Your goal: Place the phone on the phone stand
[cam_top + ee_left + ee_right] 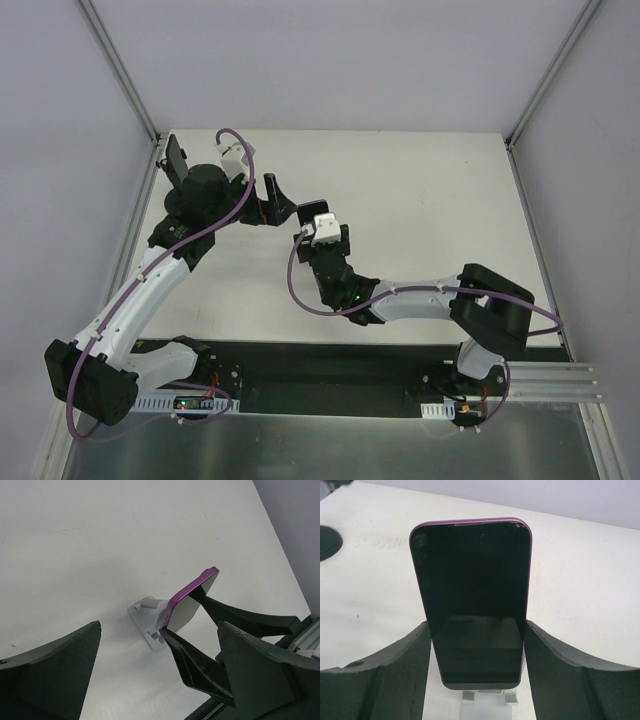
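The phone (472, 595) has a dark screen and a purple rim, and my right gripper (476, 625) is shut on its lower sides. In the left wrist view the phone (192, 605) leans back, its screen up and pale with glare, pinched between the right gripper's fingers (235, 617). Its lower edge sits right at the front lip of the small white phone stand (145, 620); I cannot tell whether they touch. The stand (485, 705) shows just below the phone. My left gripper (159, 627) stands wide open with nothing in it, a short way left of the stand. From above, the phone (311, 208) is a dark sliver.
The white table (430, 200) is bounded by metal frame posts (125, 70) and pale walls on three sides. A black strip (330, 375) and an aluminium rail (550, 380) run along the near edge by the arm bases.
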`<state>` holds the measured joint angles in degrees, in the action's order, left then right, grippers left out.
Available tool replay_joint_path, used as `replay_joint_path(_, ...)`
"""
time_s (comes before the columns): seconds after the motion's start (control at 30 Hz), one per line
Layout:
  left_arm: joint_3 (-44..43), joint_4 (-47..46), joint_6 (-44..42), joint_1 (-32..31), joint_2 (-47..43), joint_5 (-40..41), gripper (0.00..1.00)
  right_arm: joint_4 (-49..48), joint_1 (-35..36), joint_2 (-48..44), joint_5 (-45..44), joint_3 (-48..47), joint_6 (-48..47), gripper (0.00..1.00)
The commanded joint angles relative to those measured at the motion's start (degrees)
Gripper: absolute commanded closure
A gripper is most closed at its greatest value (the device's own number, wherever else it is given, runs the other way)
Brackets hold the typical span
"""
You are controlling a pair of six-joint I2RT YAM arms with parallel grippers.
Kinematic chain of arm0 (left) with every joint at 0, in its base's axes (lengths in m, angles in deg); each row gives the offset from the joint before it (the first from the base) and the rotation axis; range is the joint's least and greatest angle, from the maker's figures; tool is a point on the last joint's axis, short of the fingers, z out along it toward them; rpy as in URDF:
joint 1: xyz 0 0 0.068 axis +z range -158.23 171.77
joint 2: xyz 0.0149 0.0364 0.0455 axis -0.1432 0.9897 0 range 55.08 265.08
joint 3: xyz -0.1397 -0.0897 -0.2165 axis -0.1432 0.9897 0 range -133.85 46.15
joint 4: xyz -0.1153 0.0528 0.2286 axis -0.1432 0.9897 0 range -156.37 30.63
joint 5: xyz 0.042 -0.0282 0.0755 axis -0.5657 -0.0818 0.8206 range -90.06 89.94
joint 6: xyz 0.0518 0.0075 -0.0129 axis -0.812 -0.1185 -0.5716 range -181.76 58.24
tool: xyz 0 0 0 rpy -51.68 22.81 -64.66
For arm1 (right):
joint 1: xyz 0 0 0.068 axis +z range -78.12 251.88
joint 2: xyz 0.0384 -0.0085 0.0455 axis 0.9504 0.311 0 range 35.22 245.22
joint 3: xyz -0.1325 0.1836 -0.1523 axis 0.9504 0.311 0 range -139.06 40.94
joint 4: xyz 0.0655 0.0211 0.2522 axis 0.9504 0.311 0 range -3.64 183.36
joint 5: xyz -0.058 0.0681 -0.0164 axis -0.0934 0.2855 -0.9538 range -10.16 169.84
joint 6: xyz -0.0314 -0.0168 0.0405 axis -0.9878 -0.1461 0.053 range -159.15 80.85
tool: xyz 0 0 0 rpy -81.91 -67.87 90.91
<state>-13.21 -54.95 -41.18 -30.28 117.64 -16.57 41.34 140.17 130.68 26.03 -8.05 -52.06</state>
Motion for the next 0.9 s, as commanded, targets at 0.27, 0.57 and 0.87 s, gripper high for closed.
replay_joint_path(0.27,0.03,-2.19,0.95,0.86,0.54,-1.42,0.01,-14.22,0.00,1.21,-6.76,3.29,0.25,0.99)
replay_joint_path(0.57,0.20,-2.10,0.69,0.86,0.72,-0.98,0.01,-16.86,0.09,4.20,-7.28,3.64,0.86,0.99)
replay_joint_path(0.87,0.11,-2.19,0.60,0.95,0.54,-0.89,0.01,-18.44,0.09,5.70,-9.30,4.61,3.50,0.99)
